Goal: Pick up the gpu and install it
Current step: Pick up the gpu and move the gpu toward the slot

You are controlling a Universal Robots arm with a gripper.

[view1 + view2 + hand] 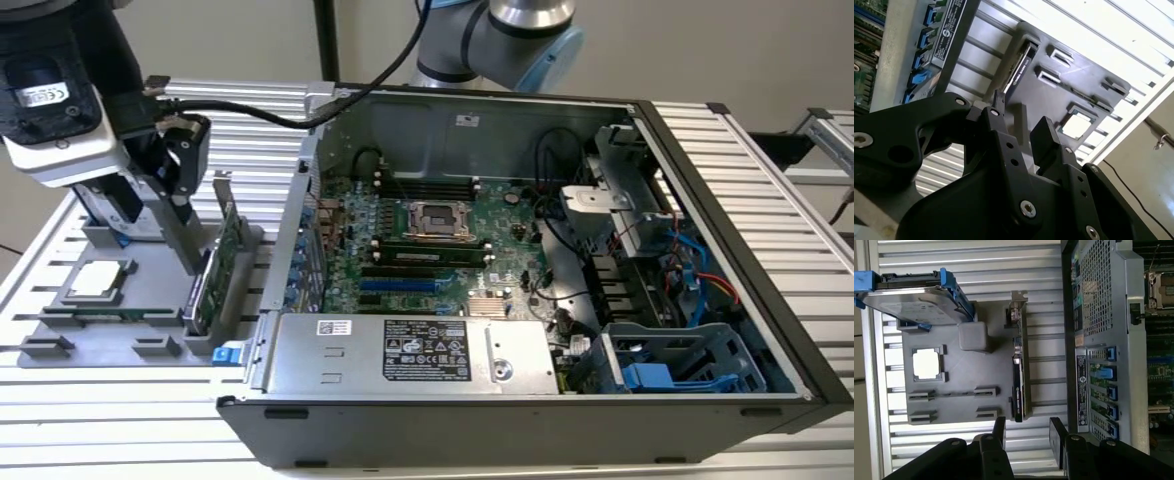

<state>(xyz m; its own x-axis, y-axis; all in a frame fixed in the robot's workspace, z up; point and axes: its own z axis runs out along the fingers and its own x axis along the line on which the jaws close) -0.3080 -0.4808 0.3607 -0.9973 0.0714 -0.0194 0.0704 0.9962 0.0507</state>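
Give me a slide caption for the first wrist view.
Open hand lined up with the gpu, upright in its gray tray.

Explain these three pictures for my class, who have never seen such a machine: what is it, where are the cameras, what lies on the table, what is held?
This is a robot arm with a two-fingered gripper. The exterior view comes from a camera off the arm; both wrist views come from cameras riding on the arm, looking past its black fingers. On the slatted table lies an open computer case, motherboard exposed. Beside it, on the exterior view's left, a grey holder tray carries a gpu standing on edge, a processor chip and a hard drive with blue rails. The gripper is open and holds nothing; it hangs over the gpu, which is not yet picked up.
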